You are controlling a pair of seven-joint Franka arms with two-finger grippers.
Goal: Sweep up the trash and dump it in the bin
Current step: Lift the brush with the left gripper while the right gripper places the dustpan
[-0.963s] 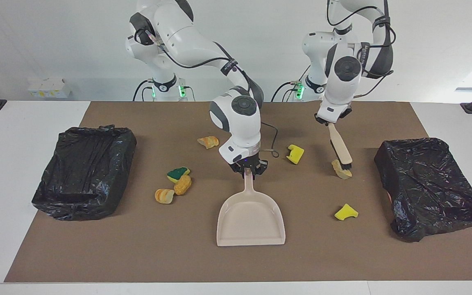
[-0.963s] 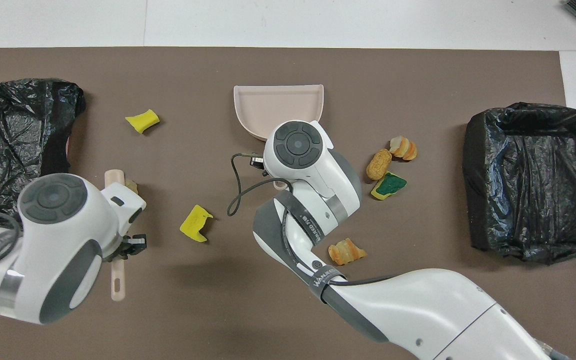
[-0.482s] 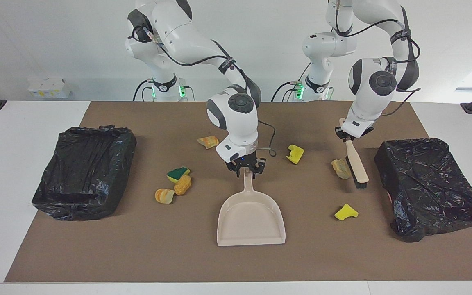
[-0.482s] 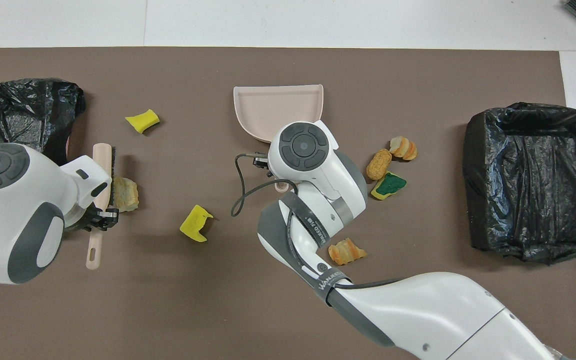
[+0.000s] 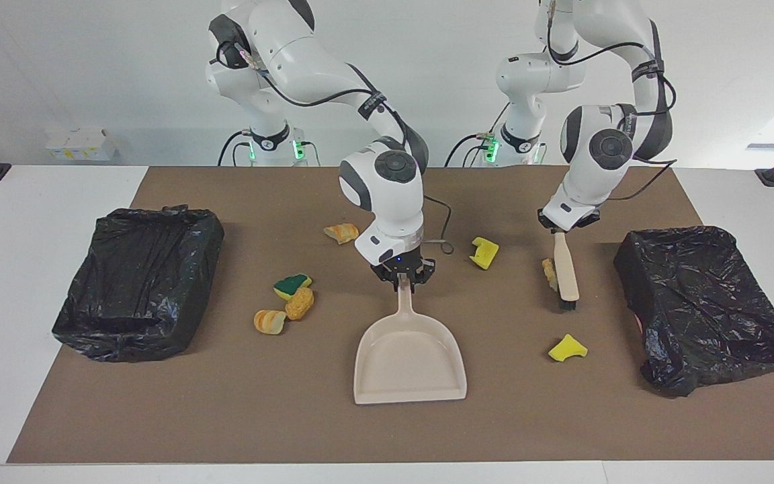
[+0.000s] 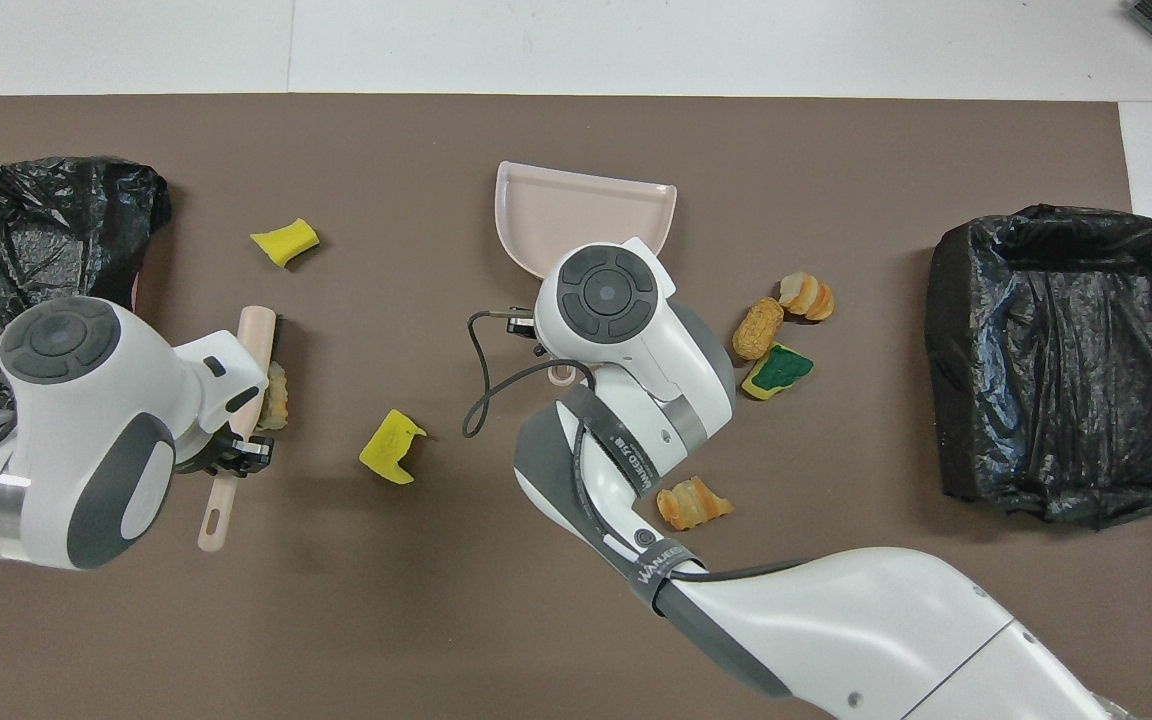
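Seven scraps lie on the tabletop: two yellow sponge pieces [image 5: 484, 252] [image 5: 567, 348], one tan chunk [image 5: 549, 272], seemingly touching brush bristles, an orange chunk [image 5: 342, 232], and three clustered together [image 5: 288, 304].

we see a beige dustpan [image 5: 408, 356] and brush [image 5: 566, 269] on a brown mat [image 5: 293, 417]. the scraps [image 5: 568, 348] are yellow, green-topped or orange-tan, and both bin bags [image 5: 138, 279] are glossy black.

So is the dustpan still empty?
Empty. The dustpan shows only bare beige tray in both views; the scraps, such as the yellow sponge piece, lie on the brown mat.
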